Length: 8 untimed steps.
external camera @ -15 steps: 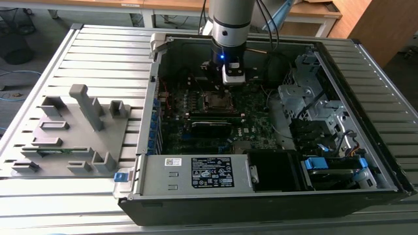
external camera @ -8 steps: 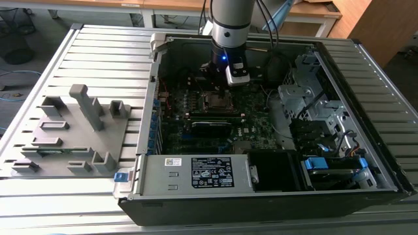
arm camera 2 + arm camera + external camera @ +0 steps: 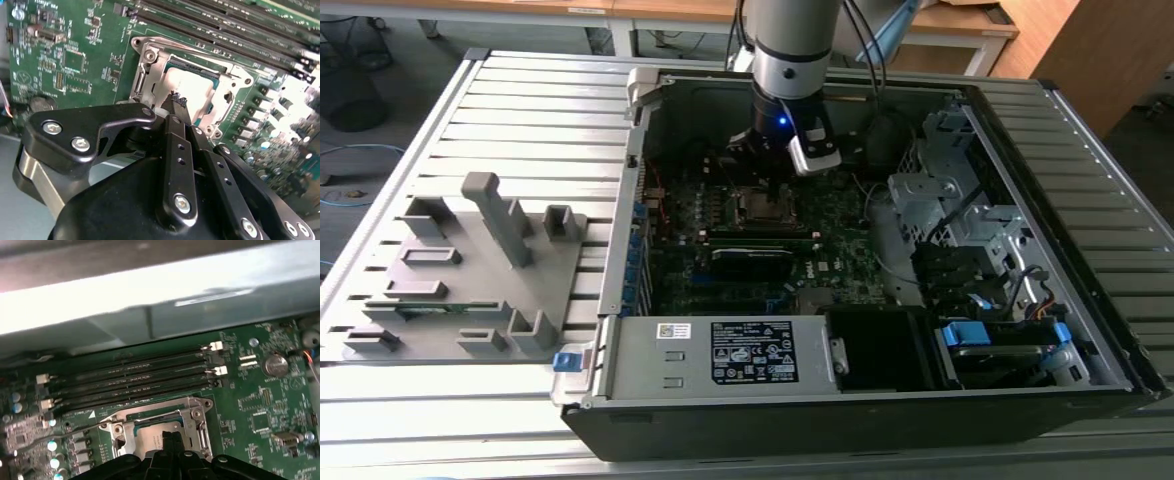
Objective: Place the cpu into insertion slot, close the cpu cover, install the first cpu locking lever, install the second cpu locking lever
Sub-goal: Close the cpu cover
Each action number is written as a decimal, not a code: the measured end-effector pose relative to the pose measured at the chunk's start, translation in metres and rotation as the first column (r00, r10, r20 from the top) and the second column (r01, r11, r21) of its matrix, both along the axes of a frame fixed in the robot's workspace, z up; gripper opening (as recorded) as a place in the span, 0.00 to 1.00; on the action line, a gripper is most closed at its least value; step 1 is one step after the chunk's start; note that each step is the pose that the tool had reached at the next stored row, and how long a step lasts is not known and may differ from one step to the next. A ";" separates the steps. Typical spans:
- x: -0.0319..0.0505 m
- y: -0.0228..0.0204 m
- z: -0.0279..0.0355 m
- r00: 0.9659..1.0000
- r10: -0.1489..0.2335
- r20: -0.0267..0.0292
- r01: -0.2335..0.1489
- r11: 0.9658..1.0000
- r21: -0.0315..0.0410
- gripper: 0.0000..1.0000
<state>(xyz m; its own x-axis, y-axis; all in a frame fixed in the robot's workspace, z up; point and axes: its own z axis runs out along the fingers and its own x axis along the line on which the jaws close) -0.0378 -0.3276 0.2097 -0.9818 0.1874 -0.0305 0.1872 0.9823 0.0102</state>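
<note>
The insertion slot (image 3: 761, 206) sits mid-motherboard inside the open computer case. In both wrist views the cpu (image 3: 196, 89) (image 3: 145, 438) lies in the slot with its pale metallic top showing. The silvery cpu cover (image 3: 146, 64) (image 3: 192, 405) lies flat around it, framing the top through its window. A thin wire lever (image 3: 87, 426) runs along one side of the socket. My gripper (image 3: 173, 98) (image 3: 170, 439) (image 3: 767, 160) hangs just above the socket's edge. Its black fingers are pressed together, shut with nothing between them.
Long black memory slots (image 3: 130, 380) run beside the socket, with a coin battery (image 3: 274, 365) further along the board. The case wall (image 3: 150, 295) stands close behind. A drive cage (image 3: 947, 200) and power supply (image 3: 734, 355) flank the board. A grey fixture tray (image 3: 467, 270) lies outside the case.
</note>
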 end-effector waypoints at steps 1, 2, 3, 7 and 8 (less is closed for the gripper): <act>0.0000 0.0000 -0.0002 1.000 0.018 0.000 -0.018 1.000 0.000 0.10; -0.0001 0.0000 -0.0002 1.000 0.028 0.000 -0.028 1.000 -0.001 0.10; -0.0004 0.0000 -0.0003 1.000 0.030 0.000 -0.030 1.000 -0.002 0.10; -0.0042 0.0000 -0.0004 1.000 0.030 0.000 -0.030 1.000 -0.003 0.10; -0.0067 0.0000 -0.0004 1.000 0.030 0.001 -0.030 1.000 -0.003 0.10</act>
<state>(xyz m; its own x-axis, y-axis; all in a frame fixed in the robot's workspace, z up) -0.0445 -0.3276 0.2093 -0.9870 0.1574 -0.0318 0.1572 0.9875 0.0070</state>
